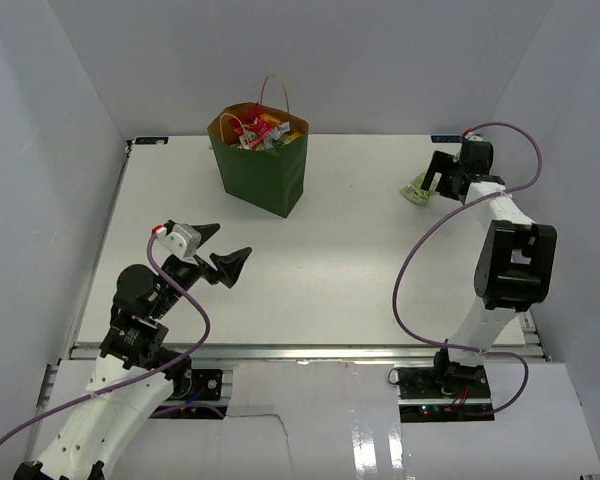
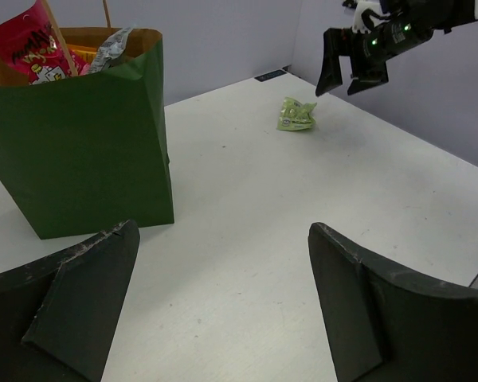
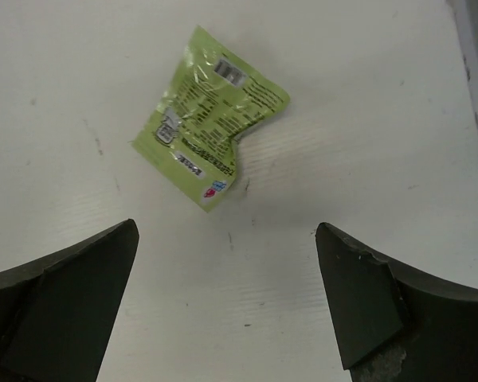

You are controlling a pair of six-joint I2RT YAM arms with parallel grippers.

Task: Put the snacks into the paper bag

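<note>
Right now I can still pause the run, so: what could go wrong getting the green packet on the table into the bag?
The light-green packet lies flat on the table, ahead of the open right hand; the grasp may slide over it or pinch only an edge.
The paper bag is packed to its rim, so another packet could slip back out.
The bag stands unheld, the left hand apart from it; a nudge might tip it.
</note>
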